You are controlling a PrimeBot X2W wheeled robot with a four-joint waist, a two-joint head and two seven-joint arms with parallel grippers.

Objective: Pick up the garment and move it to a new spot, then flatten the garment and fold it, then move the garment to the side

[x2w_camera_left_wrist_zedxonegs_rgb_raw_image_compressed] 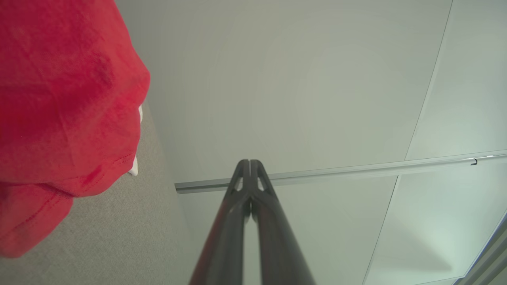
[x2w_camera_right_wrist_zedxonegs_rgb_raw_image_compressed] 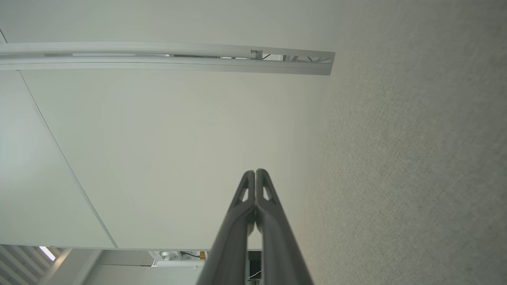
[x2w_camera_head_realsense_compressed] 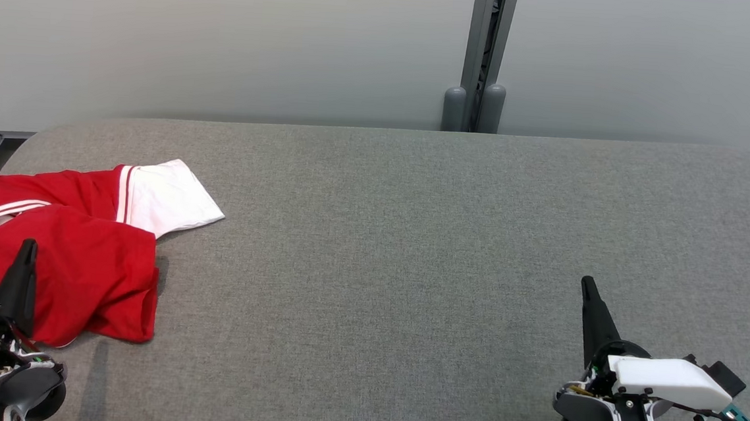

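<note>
Left gripper point(x2w_camera_head_realsense_compressed: 28, 247) and right gripper point(x2w_camera_head_realsense_compressed: 587, 285) stood closed and empty, with the crumpled red-and-white shirt point(x2w_camera_head_realsense_compressed: 89, 243) lying ungripped at the grey table's point(x2w_camera_head_realsense_compressed: 412, 239) left end; pickup, judged pending, called for the fingers to open over the cloth.
</note>
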